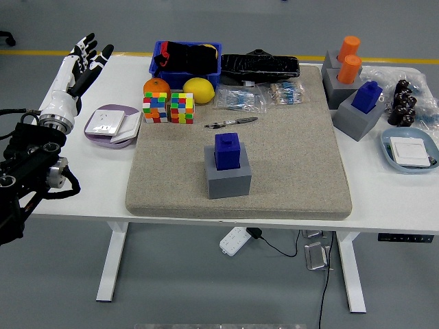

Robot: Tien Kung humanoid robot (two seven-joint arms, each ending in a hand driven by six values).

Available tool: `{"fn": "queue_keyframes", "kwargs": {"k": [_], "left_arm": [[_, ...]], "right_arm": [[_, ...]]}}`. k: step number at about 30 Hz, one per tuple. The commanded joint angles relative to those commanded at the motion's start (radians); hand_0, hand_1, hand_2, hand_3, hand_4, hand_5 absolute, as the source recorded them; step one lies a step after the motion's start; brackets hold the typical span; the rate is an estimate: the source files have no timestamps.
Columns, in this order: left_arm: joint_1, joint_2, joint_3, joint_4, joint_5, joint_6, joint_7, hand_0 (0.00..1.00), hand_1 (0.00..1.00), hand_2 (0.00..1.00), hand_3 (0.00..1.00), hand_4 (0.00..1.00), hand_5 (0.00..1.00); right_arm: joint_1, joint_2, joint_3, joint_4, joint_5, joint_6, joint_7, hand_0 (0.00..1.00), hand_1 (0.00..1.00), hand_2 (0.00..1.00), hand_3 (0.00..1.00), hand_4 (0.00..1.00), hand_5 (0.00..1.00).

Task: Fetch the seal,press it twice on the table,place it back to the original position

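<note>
The blue seal (227, 150) is sitting upright on its grey base (228, 179) near the middle of the mat (288, 164), a little toward the mat's front edge, with nothing touching it; seated squarely like this, it looks to be parked in its home spot, so the task is either finished or not yet begun. The left hand (77, 60) is hanging high beyond the surface's far-left corner, its fingers (88, 42) spreading wide and gripping nothing, well apart from the seal. The right hand is not showing.

Open room is lying mostly along the mat's front edge and to the right of the base, where bare mat is running clear to the right edge. Behind the seal, a pen (230, 123) is resting on the mat, and beyond it two puzzle cubes (169, 107), an orange (156, 86), a lemon (198, 90) and a blue bin (186, 61) are crowding the far-left part of the surface. Near the left edge, a purple dish (103, 130) is lying between hand and mat, so any reach from that side is probably needing to pass over it. Spare seals, orange (349, 58) and blue (366, 96), are standing by the far-right corner.
</note>
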Motion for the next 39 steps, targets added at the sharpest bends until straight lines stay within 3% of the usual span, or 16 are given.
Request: {"fn": "queue_keyframes", "kwargs": {"k": [28, 39], "left_arm": [[0.021, 0.012, -0.034, -0.024, 0.03, -0.004, 0.004, 0.998, 0.995, 0.978, 0.981, 0.874, 0.628], [0.034, 0.009, -0.015, -0.029, 0.035, -0.009, 0.011, 0.998, 0.995, 0.977, 0.981, 0.862, 0.621]], "right_arm": [[0.004, -0.013, -0.01, 0.0, -0.009, -0.002, 0.001, 0.781, 0.697, 0.68, 0.637, 0.759, 0.542], [-0.005, -0.005, 0.001, -0.002, -0.02, 0.0, 0.0, 0.781, 0.698, 0.68, 0.638, 0.759, 0.542]]}}
